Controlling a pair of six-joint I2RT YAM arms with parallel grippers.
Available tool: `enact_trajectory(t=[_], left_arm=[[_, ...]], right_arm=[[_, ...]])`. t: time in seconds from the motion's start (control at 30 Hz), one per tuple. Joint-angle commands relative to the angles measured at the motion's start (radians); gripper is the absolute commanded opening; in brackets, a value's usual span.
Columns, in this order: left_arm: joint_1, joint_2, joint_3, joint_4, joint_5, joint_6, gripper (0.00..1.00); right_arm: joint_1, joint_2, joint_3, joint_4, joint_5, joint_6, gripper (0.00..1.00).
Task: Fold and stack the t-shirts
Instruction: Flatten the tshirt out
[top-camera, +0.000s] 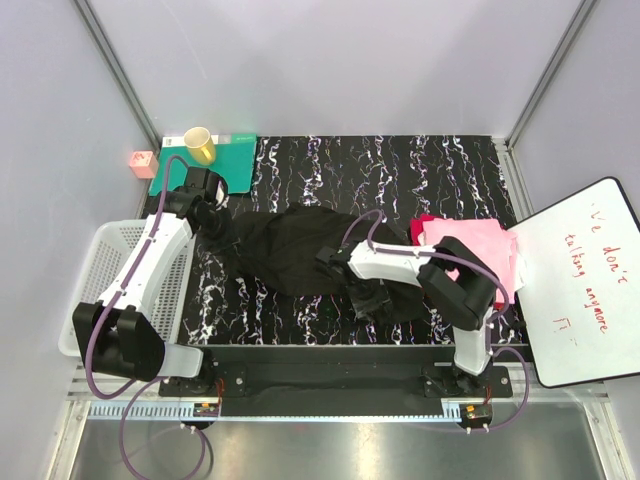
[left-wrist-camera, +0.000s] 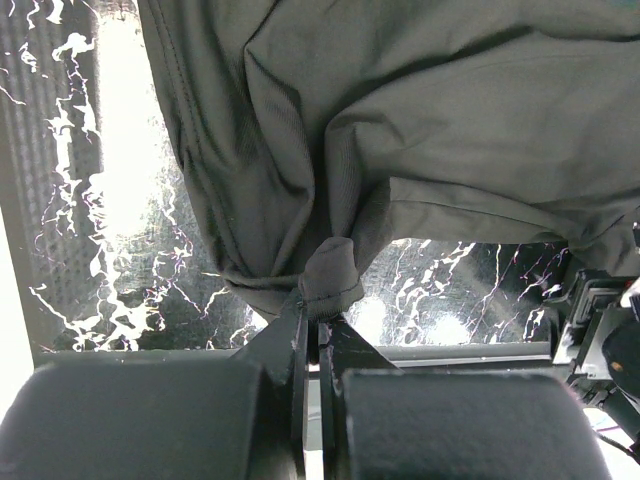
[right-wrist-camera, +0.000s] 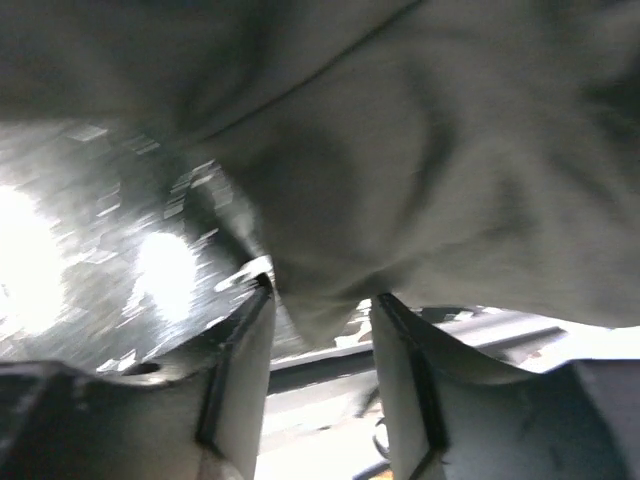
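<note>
The black t-shirt (top-camera: 300, 245) lies crumpled on the marbled table, no lettering showing. My left gripper (top-camera: 218, 228) is at its left edge; in the left wrist view it (left-wrist-camera: 318, 310) is shut on a bunched hem of the black shirt (left-wrist-camera: 400, 130). My right gripper (top-camera: 328, 258) is over the shirt's right part; in the right wrist view it (right-wrist-camera: 320, 290) is open, with a fold of black cloth (right-wrist-camera: 400, 170) hanging between the tips. A folded pink shirt (top-camera: 470, 250) lies on a red one (top-camera: 424, 224) at the right. No orange shirt shows.
A white basket (top-camera: 115, 270) stands at the left edge. A green mat (top-camera: 232, 160) with a yellow cup (top-camera: 200, 145) is at the back left, with a pink cube (top-camera: 143, 163) beside it. A whiteboard (top-camera: 580, 285) lies at the right.
</note>
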Motion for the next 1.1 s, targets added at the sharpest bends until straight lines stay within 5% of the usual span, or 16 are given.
enact_trajectory(t=[0.0, 0.13, 0.37, 0.77, 1.07], left_arm=[[0.004, -0.008, 0.011, 0.025, 0.015, 0.012, 0.0], [0.004, -0.005, 0.028, 0.023, 0.007, 0.015, 0.0], [0.004, -0.009, 0.158, -0.013, -0.037, 0.03, 0.0], [0.004, -0.098, 0.528, -0.006, -0.201, -0.016, 0.0], [0.004, -0.181, 0.769, -0.092, -0.345, 0.026, 0.0]], right_arm=[[0.0, 0.105, 0.013, -0.058, 0.208, 0.034, 0.37], [-0.002, 0.117, 0.022, -0.09, 0.25, 0.041, 0.0], [-0.002, -0.043, 0.157, -0.199, 0.316, 0.02, 0.0], [-0.011, -0.188, 0.915, -0.406, 0.745, -0.236, 0.0], [-0.012, -0.337, 1.145, -0.44, 0.873, -0.351, 0.0]])
